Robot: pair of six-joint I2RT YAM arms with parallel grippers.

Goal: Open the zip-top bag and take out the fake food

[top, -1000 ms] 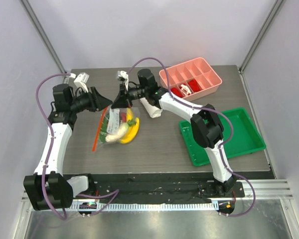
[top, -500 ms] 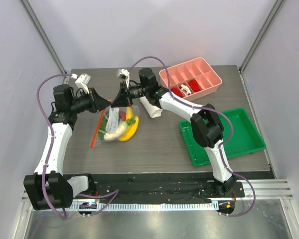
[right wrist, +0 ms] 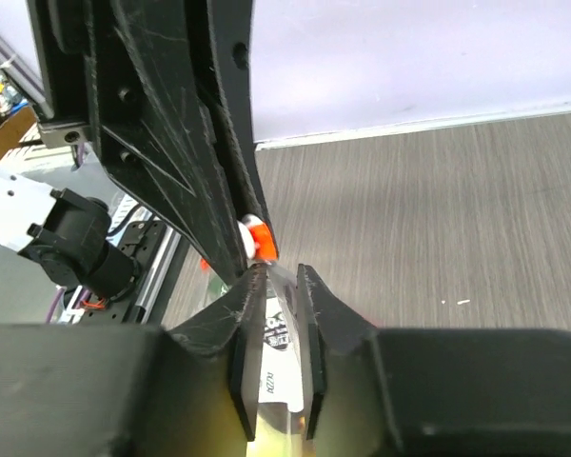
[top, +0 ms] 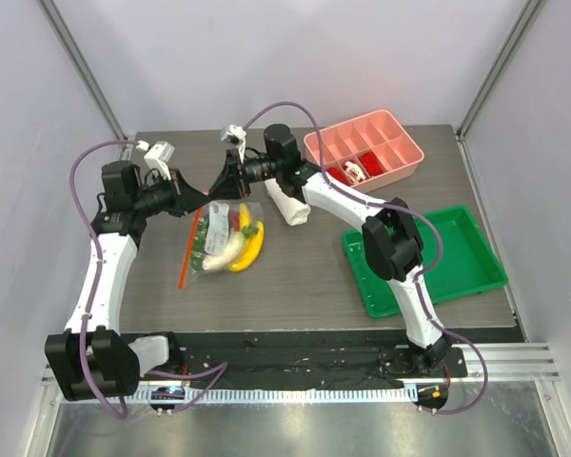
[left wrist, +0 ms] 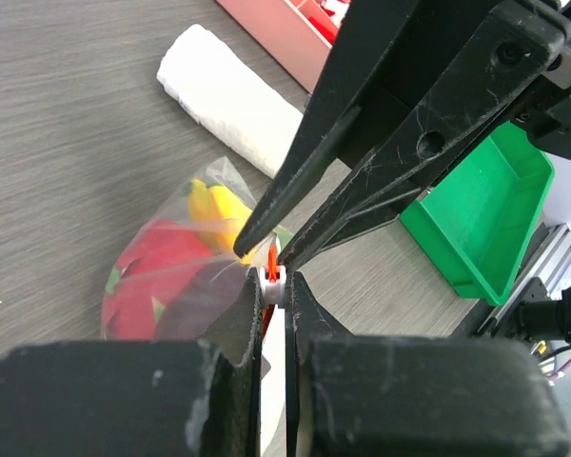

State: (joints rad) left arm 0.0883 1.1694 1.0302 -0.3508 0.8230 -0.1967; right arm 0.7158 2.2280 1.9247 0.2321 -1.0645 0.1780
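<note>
The zip-top bag is found left of table centre. Its top corner is lifted at 12 o'clock where both grippers meet, so the mouth is presented for pulling apart. The rest sags onto the wood-grain table.

The left gripper is clamped fully closed on the small white-and-orange slider, presumably to anchor the zip end. The right gripper is set opposite it with jaws a narrow gap apart and clear film lying between them. Whether that film is pinched or just passes through can't be told from the wrist view.

The bag is thin, crinkly, see-through plastic w/ an orange-red zip strip along its 9 o'clock edge. The fake food is all inside: smooth glossy plastic, incl. a curved yellow banana and rounded red and green pieces. A rolled white towel, soft and nubby, lies at approx. 2 o'clock of the bag.
</note>
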